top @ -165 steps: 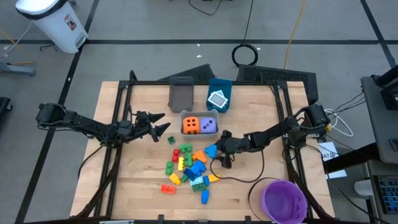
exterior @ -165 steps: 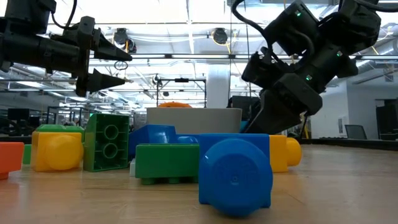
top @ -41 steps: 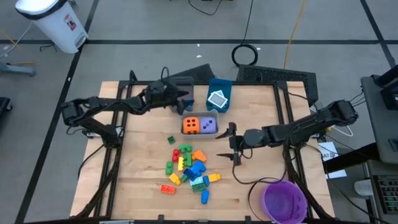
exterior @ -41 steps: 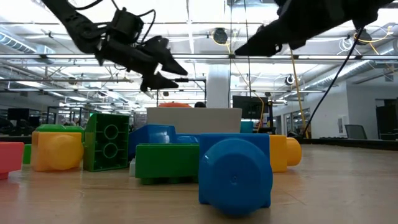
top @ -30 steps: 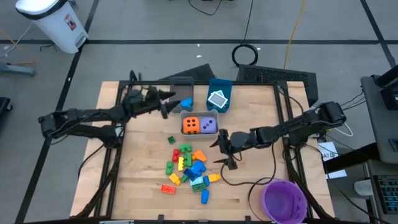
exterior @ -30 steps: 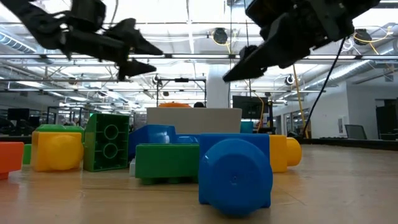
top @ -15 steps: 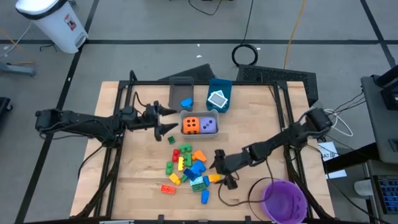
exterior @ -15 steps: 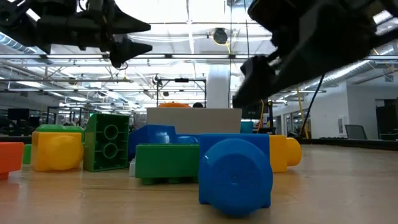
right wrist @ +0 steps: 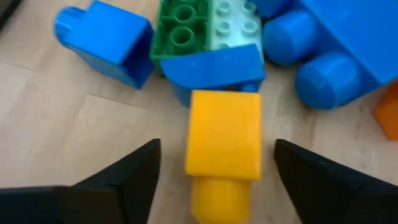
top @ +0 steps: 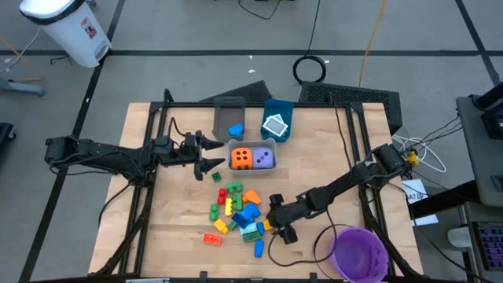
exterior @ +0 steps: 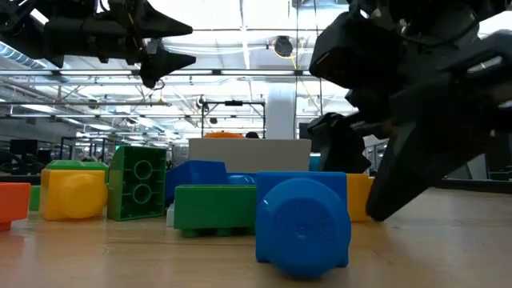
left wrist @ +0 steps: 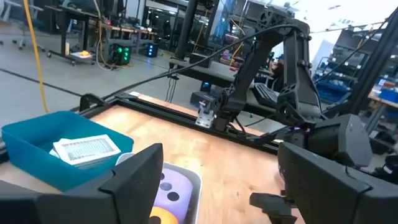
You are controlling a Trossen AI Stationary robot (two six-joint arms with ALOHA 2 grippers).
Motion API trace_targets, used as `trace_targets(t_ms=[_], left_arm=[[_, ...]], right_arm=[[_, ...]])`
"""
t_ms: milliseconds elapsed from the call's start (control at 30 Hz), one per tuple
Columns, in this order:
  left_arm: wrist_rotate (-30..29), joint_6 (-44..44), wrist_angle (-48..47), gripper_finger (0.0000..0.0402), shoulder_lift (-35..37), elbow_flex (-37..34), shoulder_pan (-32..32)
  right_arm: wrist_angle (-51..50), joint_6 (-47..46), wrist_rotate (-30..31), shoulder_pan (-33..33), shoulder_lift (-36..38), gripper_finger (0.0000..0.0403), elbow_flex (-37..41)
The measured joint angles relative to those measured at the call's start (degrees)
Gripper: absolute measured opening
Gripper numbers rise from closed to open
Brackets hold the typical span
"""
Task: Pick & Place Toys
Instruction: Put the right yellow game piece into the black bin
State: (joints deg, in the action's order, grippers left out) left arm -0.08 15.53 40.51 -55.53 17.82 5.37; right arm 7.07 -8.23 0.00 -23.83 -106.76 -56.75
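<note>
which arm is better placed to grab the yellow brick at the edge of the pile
Right. The right gripper is down at the pile with open jaws either side of the yellow brick. The left gripper is up beside the dice bin.

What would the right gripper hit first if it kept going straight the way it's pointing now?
Most likely the yellow brick. The right gripper is open, its fingers on either side of that brick at the edge of the toy pile, with a blue brick and a green one just behind it.
</note>
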Motion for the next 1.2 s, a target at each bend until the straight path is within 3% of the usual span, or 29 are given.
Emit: trace_targets(t_ms=[233, 400, 500, 600, 767, 1000, 1200], left_arm=[[0.0, 0.26, 0.0, 0.0329, 0.0, 0.0, 0.0], [-0.04, -1.01, 1.33, 0.0321, 0.0, 0.0, 0.0], [-0.07, -2.1, 3.54, 0.032, 0.0, 0.02, 0.0], [-0.07, -2.33, 5.54, 0.0324, 0.0, 0.0, 0.0], [-0.07, -2.32, 6.84, 0.0332, 0.0, 0.02, 0.0], [-0.5, -1.29, 7.17, 0.0333, 0.0, 0.02, 0.0], [-0.63, 2.26, 7.55, 0.0333, -2.08, 0.07, -0.27]], right_arm=[[-0.14, 1.83, 0.1, 0.15, 0.28, 0.0166, 0.01], [-4.44, 2.93, 0.14, 0.52, 4.78, 0.0091, 0.02], [-9.68, 2.26, 0.97, 0.92, 9.35, 0.0091, 0.04], [-13.66, 1.44, 6.31, 0.89, 14.44, 0.0091, 0.16], [-13.62, 1.4, 11.06, 0.83, 21.65, 0.0091, 3.8], [-4.43, 1.44, 12.17, 1.19, 27.56, 0.0095, 10.97], [0.72, 2.56, 11.93, 3.13, 29.17, 0.0095, 12.13]])
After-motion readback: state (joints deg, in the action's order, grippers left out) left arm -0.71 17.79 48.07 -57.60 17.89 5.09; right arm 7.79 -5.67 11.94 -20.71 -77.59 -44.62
